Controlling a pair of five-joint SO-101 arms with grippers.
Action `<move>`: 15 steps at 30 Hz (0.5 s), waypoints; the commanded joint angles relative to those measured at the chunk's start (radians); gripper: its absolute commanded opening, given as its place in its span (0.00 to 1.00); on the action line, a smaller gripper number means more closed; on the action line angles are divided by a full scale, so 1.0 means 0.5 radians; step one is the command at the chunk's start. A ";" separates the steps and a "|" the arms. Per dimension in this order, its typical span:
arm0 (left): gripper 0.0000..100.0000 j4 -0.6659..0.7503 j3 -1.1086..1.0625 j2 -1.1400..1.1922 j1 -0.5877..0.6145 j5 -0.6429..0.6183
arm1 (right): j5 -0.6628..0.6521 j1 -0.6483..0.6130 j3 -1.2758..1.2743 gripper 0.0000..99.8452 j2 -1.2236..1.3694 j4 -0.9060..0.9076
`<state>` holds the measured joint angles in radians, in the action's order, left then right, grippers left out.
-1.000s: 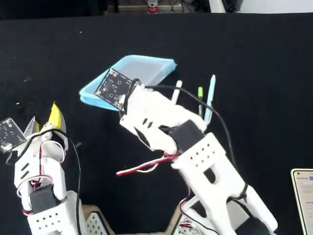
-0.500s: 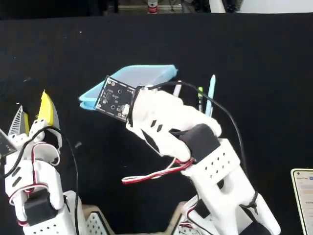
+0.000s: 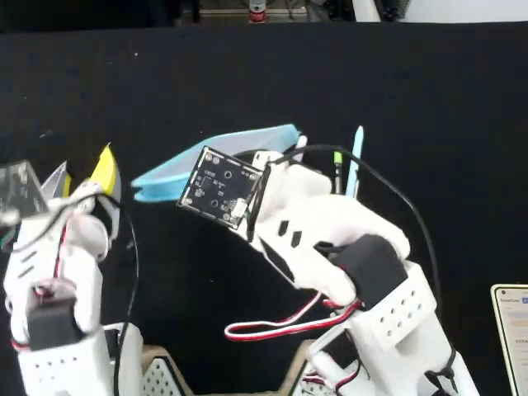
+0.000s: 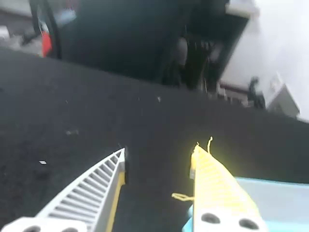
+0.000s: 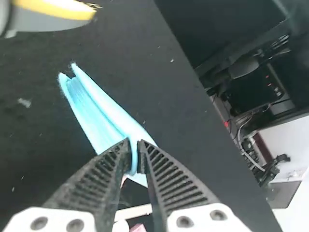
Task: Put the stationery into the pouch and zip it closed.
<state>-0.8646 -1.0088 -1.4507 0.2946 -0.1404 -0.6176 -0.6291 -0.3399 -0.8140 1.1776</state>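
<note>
I am clenching my right gripper (image 5: 133, 145) on one edge of the light blue pouch (image 5: 96, 113), with both ribbed fingers pressing the thin material between them near their tips. The pouch (image 3: 165, 178) is sitting around the middle of the black table (image 3: 412, 82), a little toward the left edge. It is showing from above as a narrow slanted band, so it is tilting up on the side I am pinching. Its other end is pointing toward the table's left edge, and I cannot tell whether that end is touching the cloth. I cannot tell how far the zip is drawn.

I am holding my left gripper (image 3: 82, 165) near the left edge of the table, with its jaws spread apart and nothing between them. In my left wrist view the grey finger and the yellow finger are framing bare black cloth (image 4: 159, 150), and a corner of the pouch (image 4: 280, 203) is lying just beside the yellow one.

Three pieces of stationery are lying on the table just beyond my right arm: a white pen (image 3: 300, 142), a green pen (image 3: 337, 157) and a light blue pen (image 3: 356, 157). They are lying side by side and outside the pouch. A flat device with a lit screen (image 3: 511, 330) is resting at the table's near right corner.
</note>
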 commanded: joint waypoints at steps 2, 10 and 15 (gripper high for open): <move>0.22 -0.163 0.575 0.506 -0.044 0.028 | -0.012 -0.003 0.121 0.01 -0.054 0.092; 0.22 -0.104 0.655 0.997 -0.229 0.212 | -0.009 -0.003 0.124 0.01 -0.054 0.043; 0.22 -0.107 0.483 1.138 -0.499 0.252 | 0.095 -0.003 0.121 0.01 -0.054 -0.074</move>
<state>-0.9337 -0.7403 -0.9122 0.1381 -0.0330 -0.6191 -0.6291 -0.3399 -0.8155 1.2037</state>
